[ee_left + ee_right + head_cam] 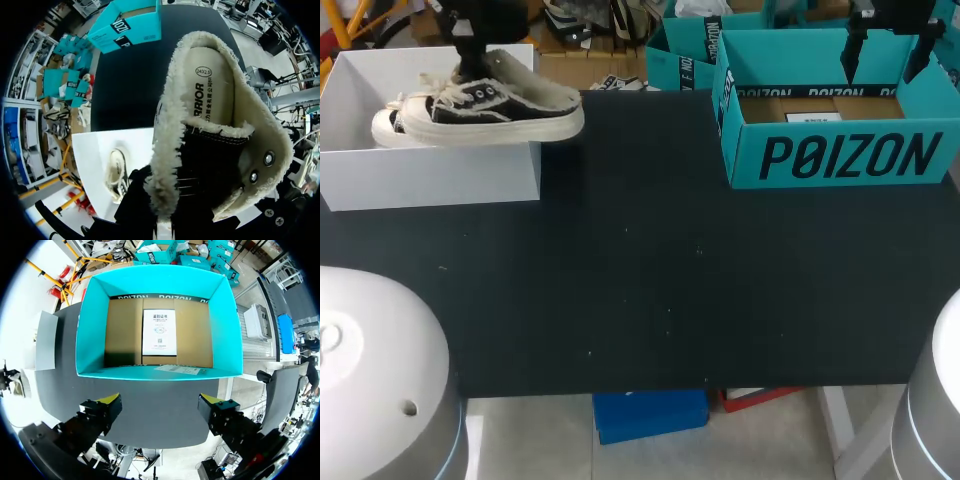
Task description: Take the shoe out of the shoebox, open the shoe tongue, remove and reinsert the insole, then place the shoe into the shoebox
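The black shoe (480, 110) with its fleecy lining hangs over the front corner of the white shoebox (430, 175). The left pincer (472, 62) pinches it at the collar, though fleece hides the fingertips. A second shoe (117, 175) lies inside that box. Across the dark bench (650, 280), the right pincer (160, 405) hovers spread wide above an open teal box (92, 325), which has a white card (159, 332) on its floor.

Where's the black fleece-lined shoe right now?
Head view, far left: the black fleece-lined shoe hangs from the left gripper above the white shoebox, its heel jutting past the box's right wall.
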Available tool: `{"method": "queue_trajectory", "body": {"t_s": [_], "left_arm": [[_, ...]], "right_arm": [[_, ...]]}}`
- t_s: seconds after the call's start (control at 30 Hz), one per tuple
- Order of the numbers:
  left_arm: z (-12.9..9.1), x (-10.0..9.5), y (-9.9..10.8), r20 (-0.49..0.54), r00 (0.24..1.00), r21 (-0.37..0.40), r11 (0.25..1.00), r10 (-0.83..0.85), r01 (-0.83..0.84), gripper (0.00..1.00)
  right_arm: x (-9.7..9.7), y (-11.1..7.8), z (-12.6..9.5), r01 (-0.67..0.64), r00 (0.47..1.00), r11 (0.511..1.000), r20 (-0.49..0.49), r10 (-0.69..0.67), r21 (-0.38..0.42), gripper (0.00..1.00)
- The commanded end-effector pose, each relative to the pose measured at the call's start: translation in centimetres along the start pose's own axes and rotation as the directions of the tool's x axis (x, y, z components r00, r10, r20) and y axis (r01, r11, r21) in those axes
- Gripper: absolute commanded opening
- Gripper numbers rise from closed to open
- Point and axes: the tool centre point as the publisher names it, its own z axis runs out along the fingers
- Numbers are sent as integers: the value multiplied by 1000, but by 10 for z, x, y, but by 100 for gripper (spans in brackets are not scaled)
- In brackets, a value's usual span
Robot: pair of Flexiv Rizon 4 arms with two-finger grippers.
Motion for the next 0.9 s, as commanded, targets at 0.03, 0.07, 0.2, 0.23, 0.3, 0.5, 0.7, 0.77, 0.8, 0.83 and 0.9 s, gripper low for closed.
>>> {"method": "queue_trajectory", "body": {"t_s": [0.03, 0.07, 0.2, 0.23, 0.3, 0.5, 0.7, 0.77, 0.8, 0.83, 0.9], "left_arm": [[11, 15, -33, 2, 1000, -16, 1000, 12, -12, 0], [12, 18, -41, -3, 1000, -11, 1000, 22, -22, 0], [22, 31, -70, -7, 999, -12, 999, 47, -47, 0], [24, 32, -74, -6, 999, -16, 999, 47, -47, 0], [31, 37, -86, -13, 999, -13, 999, 45, -45, 0], [53, 50, -117, -35, 999, -9, 999, 37, -37, 0], [74, 61, -137, -50, 998, -13, 999, 50, -51, 0], [80, 64, -140, -53, 997, -18, 999, 47, -49, 0], [83, 66, -141, -58, 997, -20, 999, 48, -49, 0], [86, 68, -142, -57, 997, -24, 998, 48, -49, 0], [93, 71, -144, -68, 997, -29, 998, 49, -51, 0]], "right_arm": [[0, 0, 0, 0, 1000, 1000, 0, 0, 1, 100], [0, 0, 0, 0, 1000, 1000, 0, 0, 1, 100], [0, 0, 0, 0, 1000, 1000, 0, 0, 1, 100], [0, 0, 0, 0, 1000, 1000, 0, 0, 1, 100], [0, 0, 0, 0, 1000, 1000, 0, 0, 1, 100], [0, 0, 0, 0, 1000, 1000, 0, 0, 1, 100], [0, 0, 0, 0, 1000, 1000, 0, 0, 1, 100], [0, 0, 0, 0, 1000, 1000, 0, 0, 1, 100], [0, 0, 0, 0, 1000, 1000, 0, 0, 1, 100], [0, 0, 0, 0, 1000, 1000, 0, 0, 1, 100], [0, 0, 0, 0, 1000, 1000, 0, 0, 1, 100]]}}
